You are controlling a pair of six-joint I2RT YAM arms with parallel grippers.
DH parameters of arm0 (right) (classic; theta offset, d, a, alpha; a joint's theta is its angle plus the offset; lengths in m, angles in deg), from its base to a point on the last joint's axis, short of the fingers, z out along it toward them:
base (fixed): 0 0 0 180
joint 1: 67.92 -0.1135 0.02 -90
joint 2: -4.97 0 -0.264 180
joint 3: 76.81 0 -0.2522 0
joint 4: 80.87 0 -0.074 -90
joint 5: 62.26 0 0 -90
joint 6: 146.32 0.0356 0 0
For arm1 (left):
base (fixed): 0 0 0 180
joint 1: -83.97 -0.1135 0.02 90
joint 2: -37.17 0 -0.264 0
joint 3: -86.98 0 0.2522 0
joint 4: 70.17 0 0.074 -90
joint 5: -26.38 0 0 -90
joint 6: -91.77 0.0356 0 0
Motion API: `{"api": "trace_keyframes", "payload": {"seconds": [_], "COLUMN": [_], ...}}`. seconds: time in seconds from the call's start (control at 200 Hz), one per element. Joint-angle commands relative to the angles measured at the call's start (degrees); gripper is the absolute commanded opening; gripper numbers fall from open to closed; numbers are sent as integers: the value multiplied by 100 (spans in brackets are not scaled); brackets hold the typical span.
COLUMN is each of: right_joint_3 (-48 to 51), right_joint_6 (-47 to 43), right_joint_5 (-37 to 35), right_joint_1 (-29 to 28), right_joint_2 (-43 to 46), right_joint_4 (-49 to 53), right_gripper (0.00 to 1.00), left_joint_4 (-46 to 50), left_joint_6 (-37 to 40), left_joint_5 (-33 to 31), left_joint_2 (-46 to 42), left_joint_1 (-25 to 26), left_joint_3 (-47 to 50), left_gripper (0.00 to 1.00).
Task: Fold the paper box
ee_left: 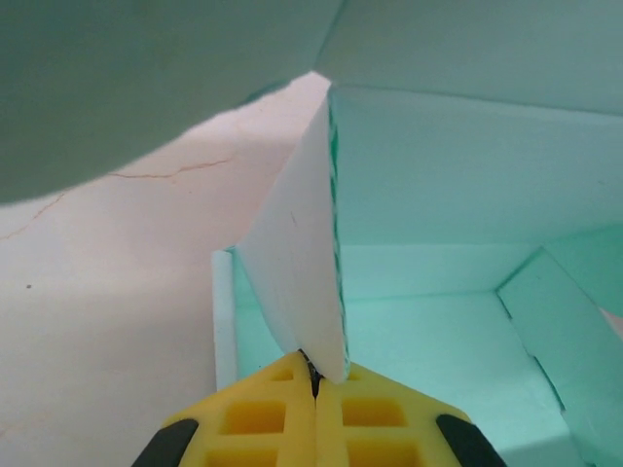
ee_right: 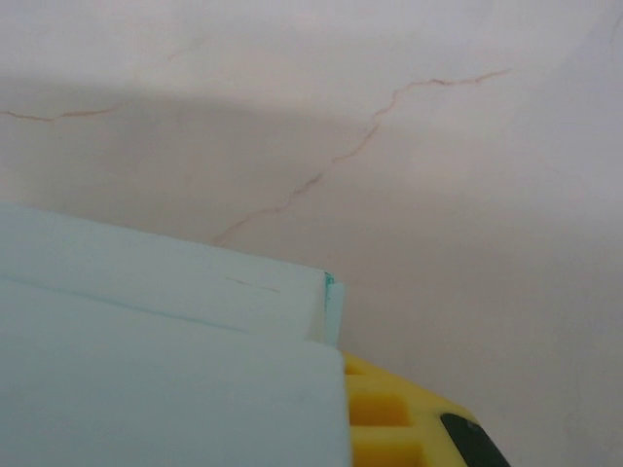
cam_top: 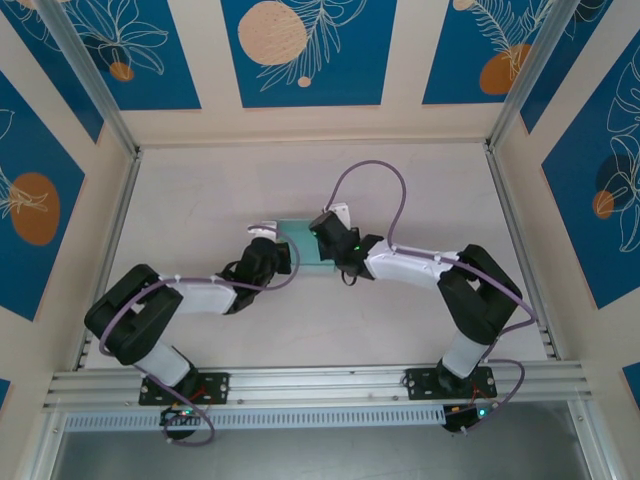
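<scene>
The paper box is pale light-blue card and sits mid-table between both grippers. My left gripper is at its left side. In the left wrist view the yellow fingers are pressed together, and my left gripper is shut on the lower edge of an upright wall of the paper box, whose teal inside opens to the right. My right gripper is at the box's right side. In the right wrist view a pale panel covers most of my right gripper; one yellow finger shows beside the panel's edge.
The pale table has faint cracks in its surface. Aluminium posts and blue patterned wall panels stand around it. A metal rail with both arm bases runs along the near edge.
</scene>
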Motion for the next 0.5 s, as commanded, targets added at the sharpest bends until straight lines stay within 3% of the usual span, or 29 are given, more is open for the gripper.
{"api": "trace_keyframes", "payload": {"seconds": [0.0,0.26,0.49], "right_joint_3": [112,-29,-90], "right_joint_6": [-604,-319,121], "right_joint_5": [1227,1748,1336], "right_joint_1": [114,435,157], "right_joint_2": [55,196,157], "right_joint_4": [-443,-180,69], "right_gripper": [6,10,9], "left_joint_4": [-341,-676,-725], "left_joint_6": [-242,-415,-451], "left_joint_5": [34,-549,-543], "left_joint_2": [214,638,799], "left_joint_1": [353,517,536], "left_joint_3": [-212,-388,-466], "left_gripper": [0,0,0]}}
